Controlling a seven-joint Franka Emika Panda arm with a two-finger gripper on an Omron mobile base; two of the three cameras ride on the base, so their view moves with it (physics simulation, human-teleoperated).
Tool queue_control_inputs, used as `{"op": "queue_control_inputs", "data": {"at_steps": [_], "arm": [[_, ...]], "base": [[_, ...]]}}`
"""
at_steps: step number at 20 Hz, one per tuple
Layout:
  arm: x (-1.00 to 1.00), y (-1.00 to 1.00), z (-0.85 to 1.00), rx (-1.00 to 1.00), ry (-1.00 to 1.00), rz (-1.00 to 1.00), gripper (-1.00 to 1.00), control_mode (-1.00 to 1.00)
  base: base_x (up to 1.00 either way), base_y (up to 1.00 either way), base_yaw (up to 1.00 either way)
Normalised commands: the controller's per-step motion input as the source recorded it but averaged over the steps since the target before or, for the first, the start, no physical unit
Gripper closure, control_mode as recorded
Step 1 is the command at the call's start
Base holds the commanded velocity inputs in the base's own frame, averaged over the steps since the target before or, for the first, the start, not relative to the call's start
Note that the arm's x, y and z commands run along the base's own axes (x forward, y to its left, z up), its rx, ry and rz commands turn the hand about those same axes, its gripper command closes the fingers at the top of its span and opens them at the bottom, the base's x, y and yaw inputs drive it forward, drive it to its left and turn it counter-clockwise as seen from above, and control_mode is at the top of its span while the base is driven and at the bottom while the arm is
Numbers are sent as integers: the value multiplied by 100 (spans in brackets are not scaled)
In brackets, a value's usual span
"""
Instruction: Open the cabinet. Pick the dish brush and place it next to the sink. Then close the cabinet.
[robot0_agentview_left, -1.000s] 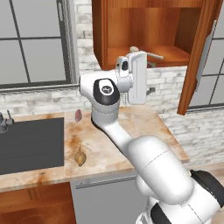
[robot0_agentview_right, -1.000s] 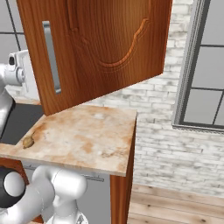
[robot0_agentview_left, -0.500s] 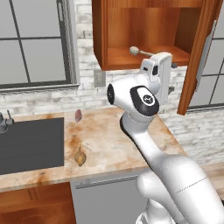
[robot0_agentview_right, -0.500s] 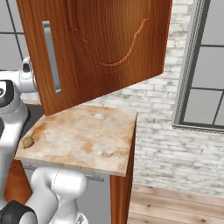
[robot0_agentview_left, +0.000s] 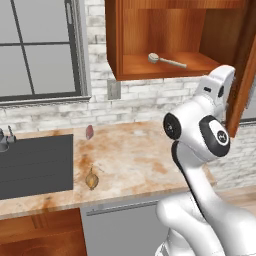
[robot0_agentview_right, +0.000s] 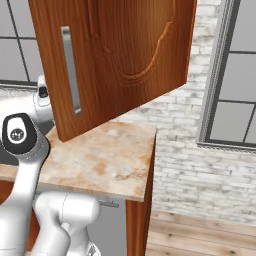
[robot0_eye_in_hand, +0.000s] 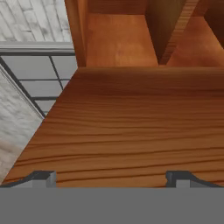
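**A:** Pincer (robot0_eye_in_hand: 111, 178) has its two dark tips spread wide apart in the hand view, nothing between them, and it's looking straight at a plank of reddish-brown wood. Can't tell if the tips touch that wood or just sit near it.

**B:** Yeah, that's part of the cabinet (robot0_agentview_left: 165, 37). From the left base view the white arm (robot0_agentview_left: 200, 135) bends up at the right side of the counter (robot0_agentview_left: 135, 155), with the hand up by the edge of the open door (robot0_agentview_right: 125, 55).

**A:** Door's swung way out. In the right base view it hangs over the counter, silver bar handle (robot0_agentview_right: 70, 70) facing the camera, curvy carved line on the front.

**B:** On the counter, nearest thing is the yellowish-brown onion-looking lump (robot0_agentview_left: 91, 180). A bit further back there's a small pinkish-purple lump (robot0_agentview_left: 89, 132) close to the brick wall.

**A:** Both of those sit just right of the sink (robot0_agentview_left: 35, 165), the dark basin at the left, with the little faucet (robot0_agentview_left: 6, 138) at its far left edge.

**B:** And the dish brush (robot0_agentview_left: 166, 60) is up in the cabinet, lying flat on the bottom shelf, pale round head to the left, thin grey handle pointing right. Well apart from the pincer.
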Motion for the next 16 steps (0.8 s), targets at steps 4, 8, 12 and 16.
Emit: {"op": "queue_control_inputs", "data": {"at_steps": [4,8,12,16], "arm": [[-42,-58,13,0,-1,7,-100,-100],[-20,-69,3,0,0,4,-100,-100],[0,-56,0,0,3,0,-100,-100],[0,-63,0,0,10,0,-100,-100]], "base": [[0,0,0],[0,0,0],[0,0,0],[0,0,0]]}}
